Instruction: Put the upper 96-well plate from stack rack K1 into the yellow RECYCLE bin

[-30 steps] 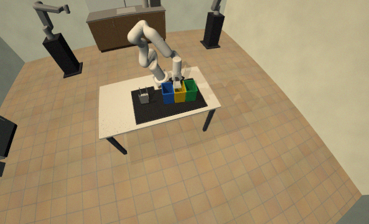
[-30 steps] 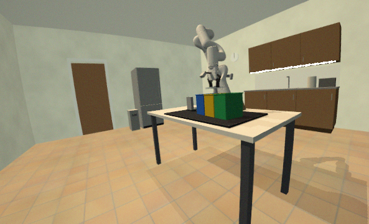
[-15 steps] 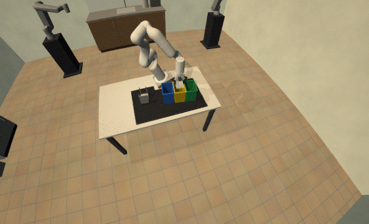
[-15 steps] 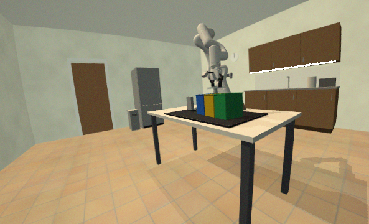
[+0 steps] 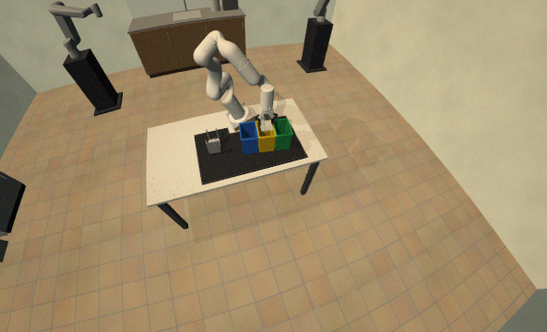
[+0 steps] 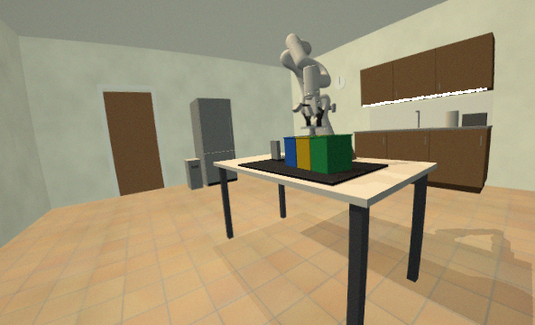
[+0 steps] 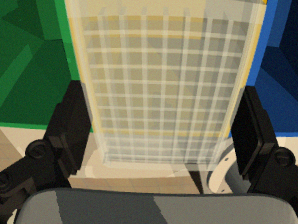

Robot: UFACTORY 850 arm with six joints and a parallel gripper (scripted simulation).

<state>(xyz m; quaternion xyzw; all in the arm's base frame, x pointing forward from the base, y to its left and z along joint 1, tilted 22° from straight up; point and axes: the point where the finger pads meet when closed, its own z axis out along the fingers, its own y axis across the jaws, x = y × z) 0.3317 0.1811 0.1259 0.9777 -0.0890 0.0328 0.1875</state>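
Plate (image 5: 268,127) (image 6: 310,127) (image 7: 162,85) and hand (image 5: 267,115) (image 6: 313,118) (image 7: 162,101) were joined, the fingers clamped on its two long sides. It hung just below the hand, over the yellow bin (image 5: 267,143) (image 6: 303,153), its long axis running along the mouth, between the blue bin (image 5: 250,145) (image 6: 290,153) (image 7: 280,100) and green bin (image 5: 283,140) (image 6: 332,154) (image 7: 30,95). Its near end seemed to overhang the wall toward the arm (image 5: 238,60) (image 6: 311,81), so a small shift outward probably had to precede release.

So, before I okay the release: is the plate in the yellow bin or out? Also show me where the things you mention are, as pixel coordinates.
Out: the plate (image 5: 266,124) (image 6: 311,127) (image 7: 160,90) is held above the yellow bin's (image 5: 267,144) (image 6: 303,153) rim.
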